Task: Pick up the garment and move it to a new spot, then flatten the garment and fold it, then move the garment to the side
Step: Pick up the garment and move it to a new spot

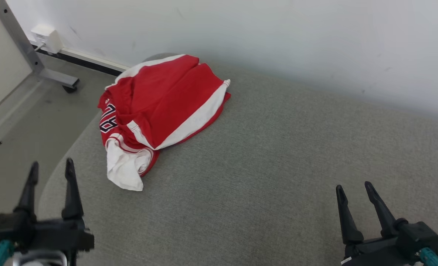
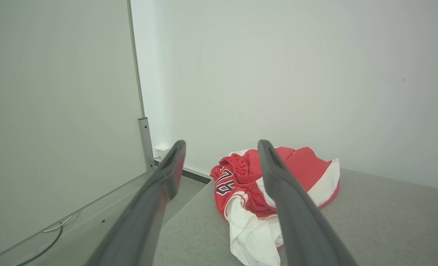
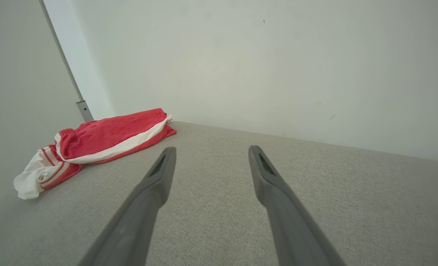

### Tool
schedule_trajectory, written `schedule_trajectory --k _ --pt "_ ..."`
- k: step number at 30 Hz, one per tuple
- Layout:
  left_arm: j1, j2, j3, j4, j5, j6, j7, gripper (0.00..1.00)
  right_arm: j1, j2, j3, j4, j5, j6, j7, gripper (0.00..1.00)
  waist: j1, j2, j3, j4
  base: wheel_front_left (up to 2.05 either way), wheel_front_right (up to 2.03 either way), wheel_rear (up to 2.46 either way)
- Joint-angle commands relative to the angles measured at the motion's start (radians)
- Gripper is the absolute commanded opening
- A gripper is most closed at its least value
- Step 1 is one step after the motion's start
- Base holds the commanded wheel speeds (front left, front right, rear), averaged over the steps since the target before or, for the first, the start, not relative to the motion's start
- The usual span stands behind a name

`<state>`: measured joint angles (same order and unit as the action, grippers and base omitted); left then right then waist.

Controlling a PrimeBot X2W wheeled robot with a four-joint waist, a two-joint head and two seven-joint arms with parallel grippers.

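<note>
Everything is placed against the grey fabric surface (image 1: 263, 155) that spreads out before the robot.

Off its left edge, on the floor, stands a metal frame leg (image 1: 23, 40) on a caster, with a white socket box (image 1: 48, 37) on the wall behind it.

At the surface's near left corner is the left gripper (image 1: 52, 163). Its two dark fingers are spread wide with nothing between them. One finger shows against the floor and the other against the rounded edge of the surface.

The garment (image 1: 163, 99) lies crumpled on the far left part of the surface, close to the wall (image 1: 278, 37) and well apart from both grippers. It is red with broad white bands and is folded loosely over itself. Its long axis runs on a diagonal, from the near left up toward the far right. A bunched white end points down toward the robot and the surface's left edge. The opposite red and white corner points toward the wall. A black and white number shows on the fold facing the left edge. One white band follows the same diagonal along the garment's right flank.

Over the near right part of the surface is the right gripper (image 1: 353, 186). Its fingers are also spread apart, empty, and aimed at the wall over bare fabric.
</note>
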<state>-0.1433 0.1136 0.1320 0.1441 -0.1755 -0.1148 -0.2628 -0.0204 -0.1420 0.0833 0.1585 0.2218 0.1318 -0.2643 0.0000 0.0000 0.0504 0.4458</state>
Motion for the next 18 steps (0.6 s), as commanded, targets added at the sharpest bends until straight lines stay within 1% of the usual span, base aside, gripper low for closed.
schedule_trajectory --k 1,7,8,11,18 --pt "-0.061 0.018 -0.004 0.011 -0.004 -0.006 -0.003 1.0 -0.016 -0.014 -0.009 -0.004 -0.007 -0.002 0.0 1.0 0.0 0.0 0.092 -0.092 0.0 0.0 0.0" --pt "-0.311 0.092 0.01 0.064 -0.057 -0.01 0.017 1.0 -0.073 -0.039 -0.04 -0.039 -0.017 -0.002 0.0 1.0 0.0 0.0 0.228 -0.216 0.0 0.0 0.0" --pt "-0.35 0.117 0.012 0.074 -0.058 -0.011 0.03 1.0 -0.084 -0.042 -0.045 -0.043 -0.017 -0.002 0.0 1.0 0.0 0.0 0.252 -0.239 0.0 0.0 0.0" --pt "-0.469 0.161 0.015 0.096 -0.078 -0.013 0.061 1.0 -0.111 -0.047 -0.072 -0.064 -0.017 -0.002 0.0 1.0 0.0 0.0 0.317 -0.297 0.0 0.0 0.0" --pt "-0.678 0.256 0.008 0.201 -0.1 -0.016 0.152 1.0 -0.149 -0.031 -0.121 -0.093 -0.018 -0.002 0.0 1.0 0.0 0.0 0.412 -0.396 0.0 0.0 0.0"
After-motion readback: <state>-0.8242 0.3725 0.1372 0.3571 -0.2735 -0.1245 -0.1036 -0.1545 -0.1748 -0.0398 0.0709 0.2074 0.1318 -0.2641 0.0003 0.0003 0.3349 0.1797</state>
